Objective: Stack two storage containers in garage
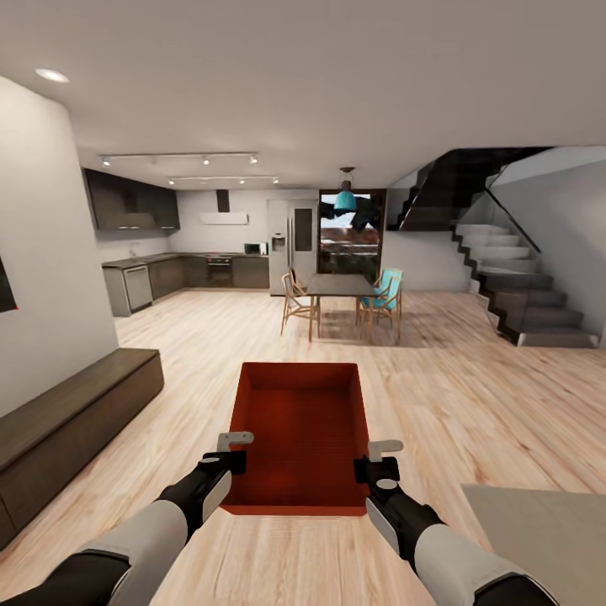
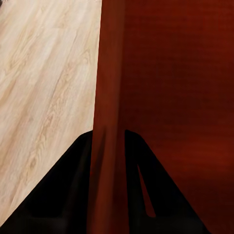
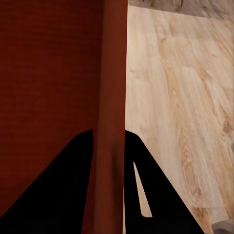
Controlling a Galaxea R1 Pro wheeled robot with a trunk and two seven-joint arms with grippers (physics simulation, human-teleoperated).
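over pale plank floor [image 1: 471, 404], left hand [image 1: 233, 452] and right hand [image 1: 376, 459] each clamp the red storage container's [image 1: 296, 438] side walls.

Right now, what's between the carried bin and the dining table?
Bare pale wood plank floor, nothing else, in the head view. The storage container is held by the left end effector and right end effector; the dining table stands beyond.

Ahead of us the pale plank floor [image 1: 471, 396] lies open to the dining table [image 1: 340, 288] and its chairs [image 1: 296, 303]. A long low cabinet [image 1: 67, 421] lines our left, a staircase [image 1: 522, 295] rises far right, and a pale grey slab [image 1: 547, 530] sits near right.
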